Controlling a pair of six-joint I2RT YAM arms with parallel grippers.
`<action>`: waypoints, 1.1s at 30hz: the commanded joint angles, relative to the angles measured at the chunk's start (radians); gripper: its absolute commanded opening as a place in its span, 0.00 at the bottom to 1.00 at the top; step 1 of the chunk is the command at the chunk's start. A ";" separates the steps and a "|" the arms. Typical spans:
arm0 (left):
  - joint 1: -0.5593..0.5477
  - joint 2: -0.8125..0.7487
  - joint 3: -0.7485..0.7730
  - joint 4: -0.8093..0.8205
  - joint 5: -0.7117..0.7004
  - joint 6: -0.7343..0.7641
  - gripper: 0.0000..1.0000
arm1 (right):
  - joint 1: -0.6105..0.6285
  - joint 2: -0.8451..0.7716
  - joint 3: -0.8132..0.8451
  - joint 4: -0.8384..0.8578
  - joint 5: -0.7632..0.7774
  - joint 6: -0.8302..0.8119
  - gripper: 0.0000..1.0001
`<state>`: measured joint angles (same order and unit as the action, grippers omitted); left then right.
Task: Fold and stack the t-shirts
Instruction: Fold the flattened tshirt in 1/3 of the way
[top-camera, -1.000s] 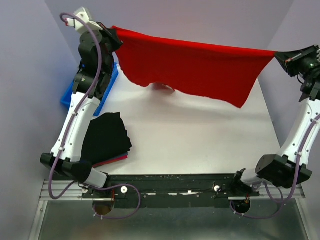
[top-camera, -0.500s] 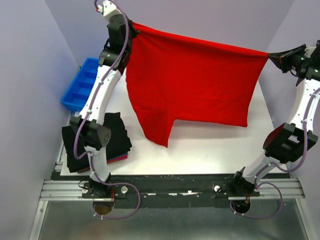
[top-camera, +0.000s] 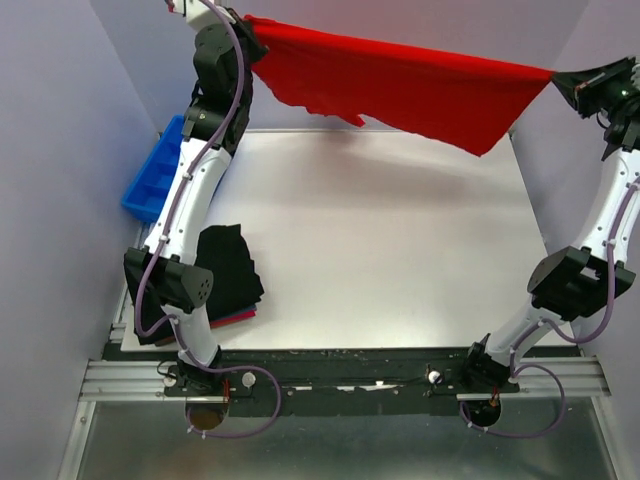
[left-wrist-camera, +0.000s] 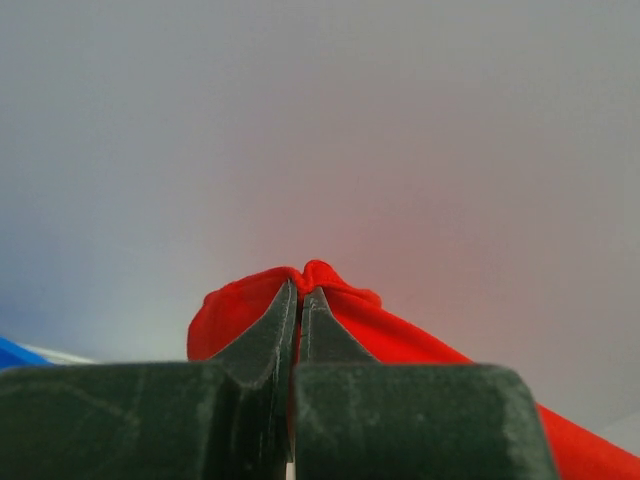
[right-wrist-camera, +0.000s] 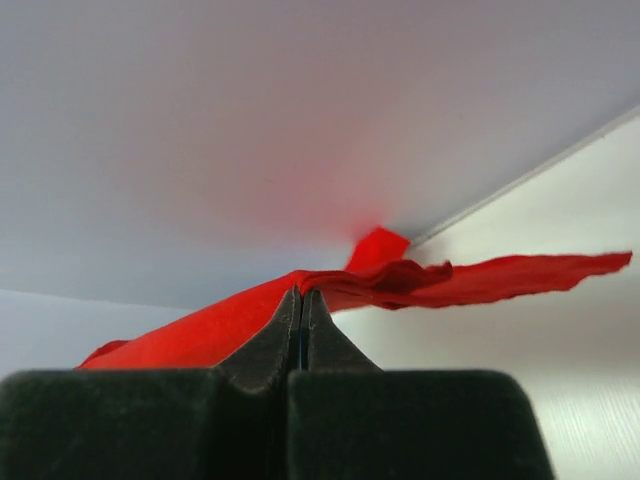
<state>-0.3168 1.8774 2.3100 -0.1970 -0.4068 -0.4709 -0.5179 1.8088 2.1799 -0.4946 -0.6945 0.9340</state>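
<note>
1. The red t-shirt (top-camera: 400, 85) is stretched out in the air above the far edge of the table (top-camera: 400, 260). It is held by two corners, and its loose lower edge hangs lowest toward the table's far right.
2. The left gripper (left-wrist-camera: 301, 292) is high over the table's far left corner. Its fingers are pinched tight on one bunched corner of the red cloth.
3. The right gripper (right-wrist-camera: 302, 296) is high over the table's far right corner. Its fingers are pressed together on the opposite corner, with cloth spilling out on both sides of them.
4. A folded black t-shirt (top-camera: 225, 265) lies at the table's near left corner on top of a dark-red t-shirt (top-camera: 235, 318), of which only a thin edge shows. The left arm (top-camera: 190, 200) hides part of this stack.
5. A blue bin (top-camera: 150, 185) sits along the table's left edge, toward the far end, partly behind that arm.
</note>
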 joint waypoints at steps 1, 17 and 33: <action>0.016 -0.072 -0.226 0.083 0.000 -0.015 0.00 | -0.010 -0.031 -0.210 0.043 0.010 -0.012 0.01; -0.045 -0.552 -1.210 0.145 -0.135 -0.225 0.00 | -0.010 -0.334 -0.989 0.199 0.027 -0.139 0.01; -0.169 -0.796 -1.592 -0.191 -0.122 -0.512 0.00 | -0.011 -0.652 -1.482 -0.084 0.414 -0.190 0.01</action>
<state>-0.4728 1.1561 0.7841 -0.2817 -0.5362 -0.8883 -0.5194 1.2221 0.7670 -0.4873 -0.4202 0.7742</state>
